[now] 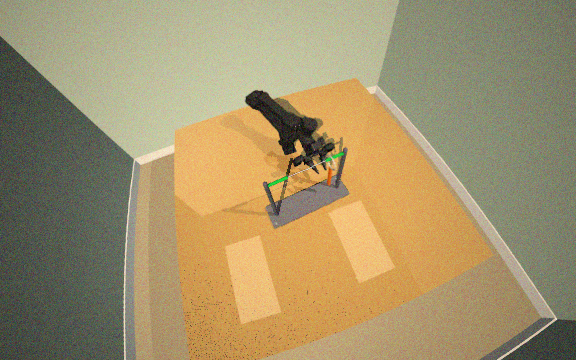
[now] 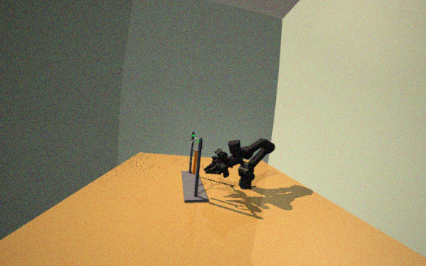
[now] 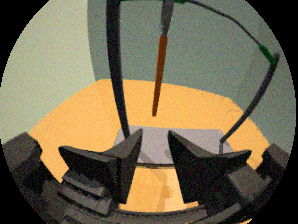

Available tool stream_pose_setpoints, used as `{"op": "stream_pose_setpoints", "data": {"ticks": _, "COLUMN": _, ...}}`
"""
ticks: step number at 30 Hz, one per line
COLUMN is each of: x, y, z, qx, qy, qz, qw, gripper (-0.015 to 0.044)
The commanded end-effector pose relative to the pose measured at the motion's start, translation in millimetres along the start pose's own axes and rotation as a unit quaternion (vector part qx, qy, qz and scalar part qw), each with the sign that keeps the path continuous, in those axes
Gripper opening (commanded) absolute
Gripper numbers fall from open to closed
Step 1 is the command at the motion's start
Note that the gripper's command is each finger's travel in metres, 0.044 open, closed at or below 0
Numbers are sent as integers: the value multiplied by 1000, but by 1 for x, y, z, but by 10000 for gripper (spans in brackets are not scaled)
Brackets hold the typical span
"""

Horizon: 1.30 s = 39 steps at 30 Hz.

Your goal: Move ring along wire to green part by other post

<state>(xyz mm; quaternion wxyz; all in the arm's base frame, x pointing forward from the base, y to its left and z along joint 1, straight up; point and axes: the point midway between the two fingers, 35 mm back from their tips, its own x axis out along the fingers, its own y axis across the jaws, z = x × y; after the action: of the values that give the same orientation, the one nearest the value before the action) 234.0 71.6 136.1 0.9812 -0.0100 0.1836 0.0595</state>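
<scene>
The pale ring (image 1: 332, 162) hangs on the green part (image 1: 338, 156) beside the right post (image 1: 341, 171) in the top view. Its orange handle (image 1: 329, 176) (image 2: 195, 162) (image 3: 159, 75) hangs down nearly upright. The thin grey wire (image 1: 305, 170) (image 3: 215, 12) runs to the other green part (image 1: 278, 182) (image 3: 268, 54) at the left post (image 1: 271, 199). My gripper (image 1: 320, 170) (image 2: 205, 170) (image 3: 155, 132) is open and empty, on the arm's side of the wire. A gap shows between its fingertips and the handle. The ring's top is cut off in the wrist view.
The grey base plate (image 1: 308, 205) (image 2: 194, 190) (image 3: 200, 141) carries both posts. In the wrist view the nearer post (image 3: 115, 60) stands left of the handle and the farther post (image 3: 252, 107) stands right. The arm casts shadows on the orange table (image 1: 308, 310) (image 2: 143, 222).
</scene>
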Motion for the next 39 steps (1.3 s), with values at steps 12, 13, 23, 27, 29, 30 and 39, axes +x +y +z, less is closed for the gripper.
{"op": "stream_pose_setpoints", "data": {"ticks": 12, "x": -11, "y": -2, "z": 0, "qx": 4, "qy": -3, "qz": -2, "qw": 1000, "gripper": 160}}
{"op": "stream_pose_setpoints", "data": {"ticks": 13, "x": -11, "y": -2, "z": 0, "qx": 4, "qy": -3, "qz": -2, "qw": 1000, "gripper": 160}}
{"op": "stream_pose_setpoints", "data": {"ticks": 23, "x": -11, "y": -2, "z": 0, "qx": 4, "qy": -3, "qz": -2, "qw": 1000, "gripper": 160}}
{"op": "stream_pose_setpoints", "data": {"ticks": 27, "x": -16, "y": 0, "z": 0, "qx": 1, "qy": -1, "qz": 1, "qw": 1000, "gripper": 212}}
{"op": "stream_pose_setpoints", "data": {"ticks": 29, "x": -30, "y": 0, "z": 0, "qx": 1, "qy": -1, "qz": 1, "qw": 1000, "gripper": 265}}
{"op": "stream_pose_setpoints", "data": {"ticks": 30, "x": -37, "y": -1, "z": -1, "qx": 1, "qy": -1, "qz": 1, "qw": 1000, "gripper": 291}}
{"op": "stream_pose_setpoints", "data": {"ticks": 39, "x": -56, "y": -5, "z": -2, "qx": 0, "qy": -2, "qz": 1, "qw": 1000, "gripper": 440}}
